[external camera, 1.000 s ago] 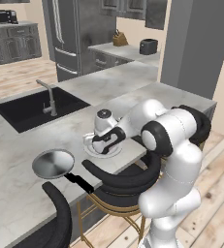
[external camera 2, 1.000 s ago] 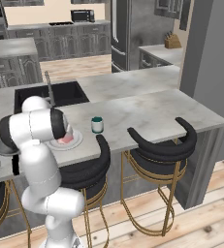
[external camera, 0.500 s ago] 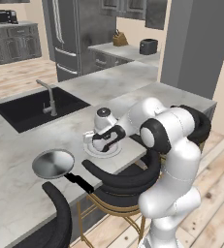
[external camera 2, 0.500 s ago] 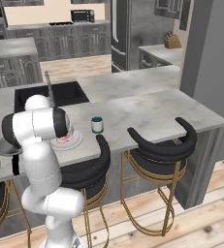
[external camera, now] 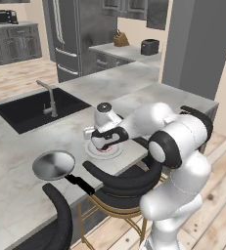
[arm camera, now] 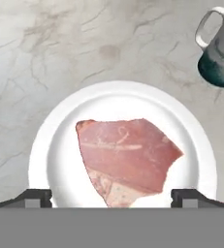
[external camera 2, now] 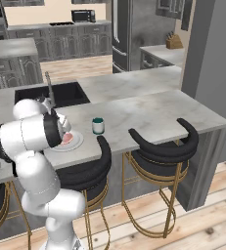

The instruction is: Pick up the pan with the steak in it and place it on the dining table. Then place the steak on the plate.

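Hand point(arm camera: 111, 197) hangs straight over the plate point(arm camera: 50, 145), its fingertips point(arm camera: 33, 197) spread wide apart at either side and gripping nothing. On the plate lies the steak point(arm camera: 128, 157), flat and near its middle. Both rest on the marble bench point(external camera: 134, 95). At eight o'clock of the plate, well apart, sits the pan point(external camera: 53, 164); a mug point(external camera 2: 98, 125) stands near.

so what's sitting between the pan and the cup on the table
The plate with the steak on it lies between the pan and the cup on the dining table; the tool hovers open above it, in the hand view.
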Robot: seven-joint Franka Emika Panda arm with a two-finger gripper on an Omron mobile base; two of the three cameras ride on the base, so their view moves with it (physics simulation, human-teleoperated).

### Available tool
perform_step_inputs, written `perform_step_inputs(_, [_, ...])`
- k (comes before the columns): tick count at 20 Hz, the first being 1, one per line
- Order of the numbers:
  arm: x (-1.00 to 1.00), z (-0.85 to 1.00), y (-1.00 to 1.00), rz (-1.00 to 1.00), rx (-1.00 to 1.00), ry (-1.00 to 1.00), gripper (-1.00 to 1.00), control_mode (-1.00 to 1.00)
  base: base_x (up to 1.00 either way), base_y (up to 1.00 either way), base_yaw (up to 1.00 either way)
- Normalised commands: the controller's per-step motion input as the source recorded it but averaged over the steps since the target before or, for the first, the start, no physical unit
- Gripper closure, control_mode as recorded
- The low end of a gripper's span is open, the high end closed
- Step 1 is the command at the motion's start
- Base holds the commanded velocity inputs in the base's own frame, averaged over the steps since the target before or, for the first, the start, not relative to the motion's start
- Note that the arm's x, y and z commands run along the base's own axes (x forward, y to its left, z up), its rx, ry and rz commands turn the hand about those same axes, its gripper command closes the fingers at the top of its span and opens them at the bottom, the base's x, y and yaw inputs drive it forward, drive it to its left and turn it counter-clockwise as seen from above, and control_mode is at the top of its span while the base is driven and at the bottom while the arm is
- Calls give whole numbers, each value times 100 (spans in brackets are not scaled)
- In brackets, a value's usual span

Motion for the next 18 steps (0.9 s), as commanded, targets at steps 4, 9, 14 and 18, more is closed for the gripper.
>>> perform_step_inputs(4, [-65,63,-41,-3,15,-17,-100,-100,0,0,0])
perform_step_inputs(9, [-48,62,-32,-2,18,-31,-100,-100,0,0,0])
perform_step_inputs(14, [-42,36,-23,-1,16,-29,-100,-100,0,0,0])
perform_step_inputs(18, [-60,38,0,6,1,-30,-100,-100,0,0,0])
